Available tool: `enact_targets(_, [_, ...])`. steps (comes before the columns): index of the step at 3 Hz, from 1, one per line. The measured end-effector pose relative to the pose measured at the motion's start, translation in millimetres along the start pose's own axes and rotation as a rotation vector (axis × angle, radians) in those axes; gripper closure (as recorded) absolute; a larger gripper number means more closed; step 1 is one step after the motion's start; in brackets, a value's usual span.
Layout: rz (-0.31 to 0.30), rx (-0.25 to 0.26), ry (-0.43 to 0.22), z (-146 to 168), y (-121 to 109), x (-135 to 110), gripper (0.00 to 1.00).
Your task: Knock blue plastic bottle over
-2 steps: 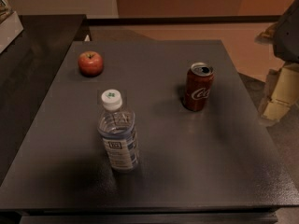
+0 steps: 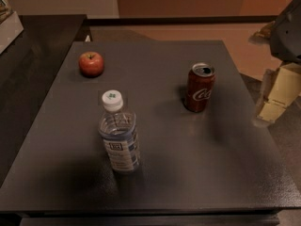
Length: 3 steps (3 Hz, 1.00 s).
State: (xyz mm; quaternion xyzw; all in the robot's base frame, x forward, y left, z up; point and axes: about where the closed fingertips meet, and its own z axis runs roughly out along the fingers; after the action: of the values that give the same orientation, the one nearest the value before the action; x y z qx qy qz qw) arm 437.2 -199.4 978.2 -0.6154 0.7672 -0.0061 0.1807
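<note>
The blue plastic bottle [image 2: 119, 135] stands upright at the near left of the tabletop [image 2: 197, 173]. The tool [image 2: 275, 100] hangs beyond the right edge, a fingertip right at that edge. The tool's fingers are apart.

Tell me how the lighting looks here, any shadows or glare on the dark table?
Camera view: dim, warm light overall; the clear plastic bottle with the blue-and-white label and the red cola can cast only soft, diffuse shadows on the dark grey table; faint speckled sheen toward its near edge, no hard glare; the cream gripper hangs beyond the table's edge, past the can.
</note>
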Motion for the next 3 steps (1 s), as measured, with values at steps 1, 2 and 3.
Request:
enact_targets(1, [-0.058, -0.045, -0.112, 9.6, 12.6, -36.6, 0.00])
enact_targets(2, [-0.125, -0.110, -0.219, 24.3, 30.4, -77.6, 0.00])
enact_targets(3, [-0.213, -0.201, -0.294, 40.4, 54.0, -119.3, 0.00])
